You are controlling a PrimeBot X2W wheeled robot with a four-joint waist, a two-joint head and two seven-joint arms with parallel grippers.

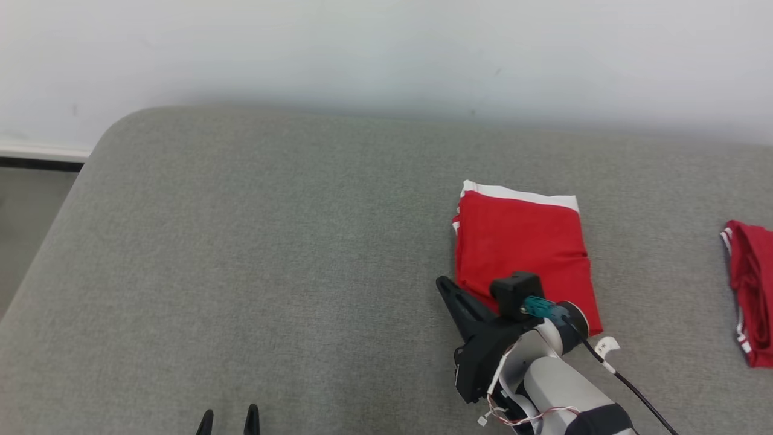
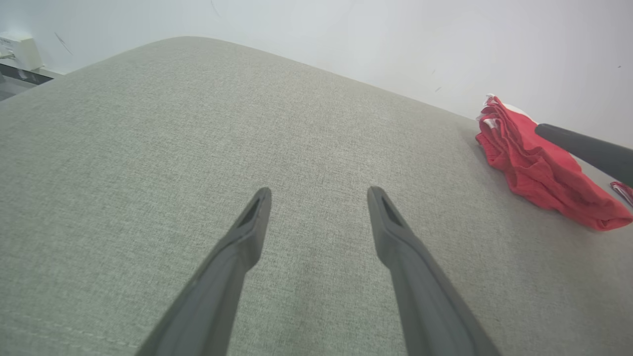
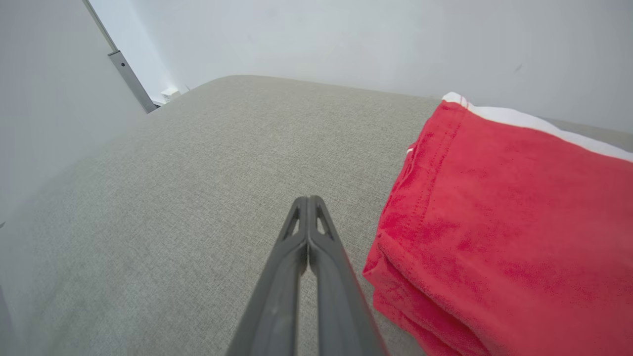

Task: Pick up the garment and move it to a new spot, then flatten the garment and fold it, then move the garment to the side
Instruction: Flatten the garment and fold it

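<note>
- The folded garment [image 1: 522, 254] is plain red with a white band along its far edge. White stripes show at its left fold.
- It lies flat on the grey cushion [image 1: 272, 241], right of the middle and closer to the back than to my side.
- The cushion's back edge runs along the white wall [image 1: 386, 48]. Its far-left corner is rounded, and beyond the left edge I see the floor [image 1: 30, 205] lower down.
- Left of the garment a wide stretch of bare cushion reaches to that rounded corner.
- To its right a strip of bare cushion separates it from a second red garment [image 1: 749, 290], folded at the picture's right edge.
- My right gripper [image 1: 442, 283] has its fingers pressed together with nothing between them.
- It points away from me along the garment's left fold, just beside the near-left corner. I cannot tell whether it touches the cloth.
- The right wrist sits over the garment's near edge and hides part of it in the head view.
- My left gripper [image 1: 229, 417] has its fingers spread wide and holds nothing. It is low near my side, over bare cushion and well apart from the garment, which lies off to its right.
</note>
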